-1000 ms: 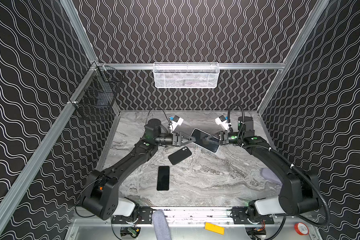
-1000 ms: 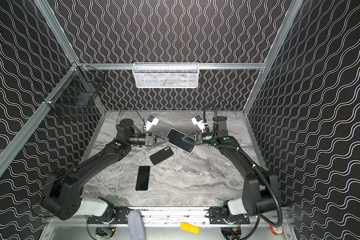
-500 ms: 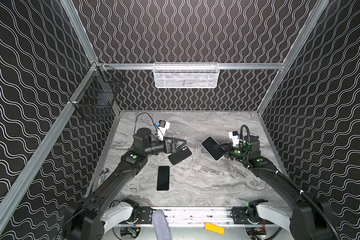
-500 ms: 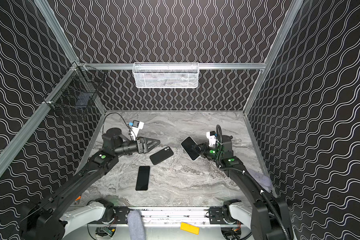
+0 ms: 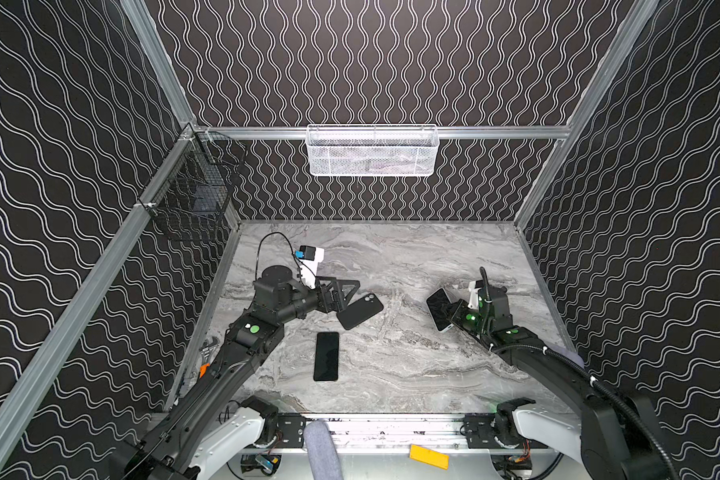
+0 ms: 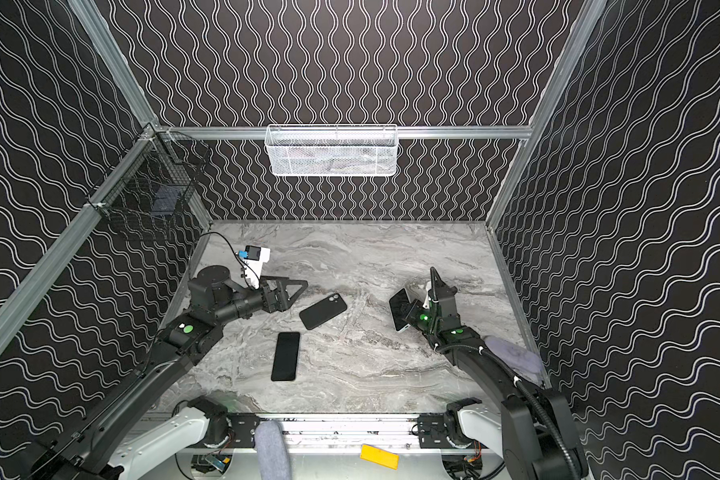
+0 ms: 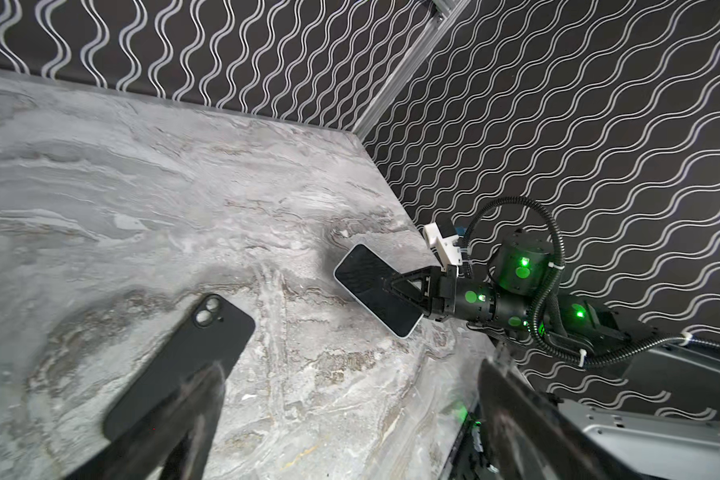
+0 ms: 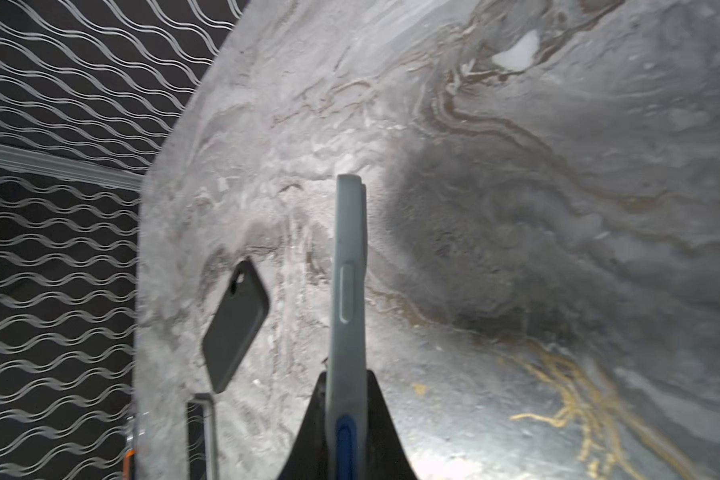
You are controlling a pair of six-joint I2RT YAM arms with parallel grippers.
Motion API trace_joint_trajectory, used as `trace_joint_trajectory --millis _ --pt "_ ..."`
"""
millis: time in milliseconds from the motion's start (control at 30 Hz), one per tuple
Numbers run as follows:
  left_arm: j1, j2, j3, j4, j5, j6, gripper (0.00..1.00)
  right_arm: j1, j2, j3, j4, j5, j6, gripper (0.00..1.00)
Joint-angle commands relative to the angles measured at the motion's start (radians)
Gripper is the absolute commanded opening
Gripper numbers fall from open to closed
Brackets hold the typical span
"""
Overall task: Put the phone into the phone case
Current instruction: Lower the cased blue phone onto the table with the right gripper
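Right wrist view: right gripper point(image 8: 346, 384) pinching pale-edged phone point(image 8: 350, 270), mid-frame. Both top views: left gripper point(image 5: 350, 296) spread wide beside black phone case point(image 5: 360, 316), centre-left; black phone point(image 5: 326, 356) flat just below; bare bench point(image 5: 400, 320) between grippers.

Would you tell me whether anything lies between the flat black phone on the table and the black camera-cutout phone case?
Nothing visible does: only bare grey marble table separates the flat black phone from the black phone case. The open left claw is at the case's end, outside that gap.
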Motion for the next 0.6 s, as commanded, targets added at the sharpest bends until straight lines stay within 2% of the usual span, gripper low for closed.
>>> trace_joint_trajectory --millis 0,267,567 --pt "0.002 0.005 -0.002 -0.018 -0.037 0.032 0.99 0.013 0.026 0.001 0.070 0.075 -0.033 0.00" --pt "0.001 0.039 0.003 0.010 -0.011 0.005 0.99 0.118 0.071 0.007 0.123 0.256 -0.009 0.00" --pt "0.001 0.019 -0.002 -0.025 -0.027 0.031 0.99 0.163 0.159 0.015 0.164 0.284 0.006 0.04"
